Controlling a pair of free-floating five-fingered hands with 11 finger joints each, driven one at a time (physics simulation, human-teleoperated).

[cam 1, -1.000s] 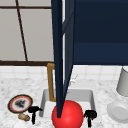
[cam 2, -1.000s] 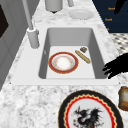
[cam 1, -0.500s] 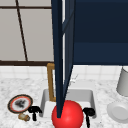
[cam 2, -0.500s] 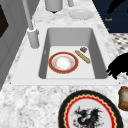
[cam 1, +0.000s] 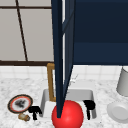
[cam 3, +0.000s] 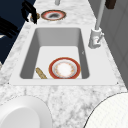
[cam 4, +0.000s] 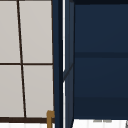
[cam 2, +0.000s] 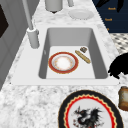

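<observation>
Left hand (cam 1: 34,110) hangs just off the sink's (cam 1: 93,98) front-left corner, fingers relaxed and drooping, holding nothing. Nearest things: a small brown jar (cam 1: 23,116) just beside it on the marble surface (cam 1: 15,86), and the dragon-pattern plate (cam 1: 20,103) right behind the jar. In the left side view the same hand (cam 2: 119,67) sits over the sink's front rim, jar (cam 2: 123,98) near it, dragon plate (cam 2: 91,112) next along the surface. In the right side view it (cam 3: 29,10) hovers beside the dragon plate (cam 3: 53,15).

Right hand (cam 1: 89,105) floats over the front-right part of the sink, fingers pointing down, loose, empty.

In the basin: a red-rimmed plate (cam 2: 63,62) lying flat, a tan stick-shaped item (cam 2: 82,56) just beside it, a small dark object (cam 2: 83,49) at the stick's far end. Can't tell what those two are.

Faucet (cam 2: 32,31) stands on the wall side. A white plate (cam 1: 118,112) and a grey canister (cam 1: 123,81) sit right of the sink. An open navy cabinet door (cam 1: 61,57) hangs above, with a red ball (cam 1: 67,115) in front of the sink.
</observation>
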